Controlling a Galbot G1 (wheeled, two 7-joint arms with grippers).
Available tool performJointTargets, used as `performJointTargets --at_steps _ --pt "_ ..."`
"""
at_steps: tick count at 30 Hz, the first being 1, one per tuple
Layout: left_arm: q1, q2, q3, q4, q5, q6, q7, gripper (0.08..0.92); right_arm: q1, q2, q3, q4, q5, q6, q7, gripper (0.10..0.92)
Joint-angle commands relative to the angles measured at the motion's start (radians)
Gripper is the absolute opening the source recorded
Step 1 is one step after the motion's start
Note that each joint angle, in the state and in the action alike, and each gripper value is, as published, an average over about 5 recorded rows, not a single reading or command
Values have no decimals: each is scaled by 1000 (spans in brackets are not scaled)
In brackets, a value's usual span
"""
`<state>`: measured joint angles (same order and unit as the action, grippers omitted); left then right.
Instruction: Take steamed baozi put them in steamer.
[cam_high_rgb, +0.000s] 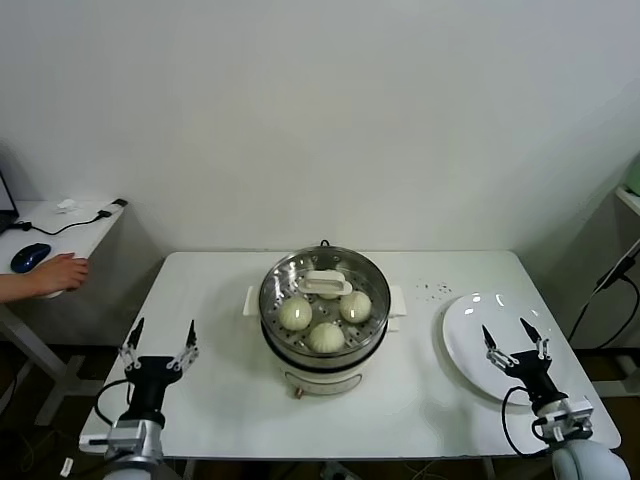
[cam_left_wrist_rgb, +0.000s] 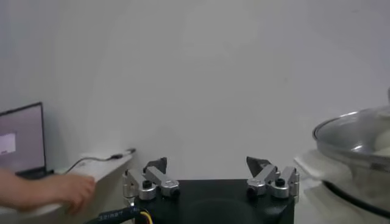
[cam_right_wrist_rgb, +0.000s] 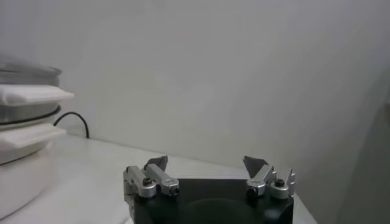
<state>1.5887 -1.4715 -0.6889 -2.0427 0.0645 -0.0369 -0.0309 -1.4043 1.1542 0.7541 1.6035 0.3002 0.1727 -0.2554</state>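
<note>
- Three steamed baozi (cam_high_rgb: 325, 320), round, cream-white and soft-looking with pleated tops, are plainly visible on the perforated metal tray inside the steamer (cam_high_rgb: 372, 275); a possible fourth at the back is mostly hidden.
- A glass lid (cam_high_rgb: 324, 283) with a white handle appears to rest on the steamer over the buns.
- The steamer is a shiny round steel pot on a white base with white side handles, at the middle of a white table (cam_high_rgb: 220, 300).
- To the steamer's right lies a flat, glossy white plate (cam_high_rgb: 470, 335), bare of buns.
- The right gripper (cam_high_rgb: 513, 340) hovers over that plate, jaws spread wide, holding nothing.
- The left gripper (cam_high_rgb: 160, 340) hangs left of the steamer near the table's front edge, jaws likewise wide and empty.
- Judged from this, the loading looks done; any further move should keep both arms clear of the pot.
- Far left of the steamer, a person's hand (cam_high_rgb: 45, 274) rests on a side desk.
</note>
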Motion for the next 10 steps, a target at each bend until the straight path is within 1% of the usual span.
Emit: performJointTargets --at_steps 1,4,10 --pt "75 -36 -51 43 -61 -139 33 823 -51 18 21 51 57 -17 -8 823" --pt "85 -47 -42 38 -39 -145 40 823 -51 21 25 51 54 -15 -8 823" --pt "92 -45 -27 31 -11 -148 44 823 -54 21 34 54 53 -14 -8 823"
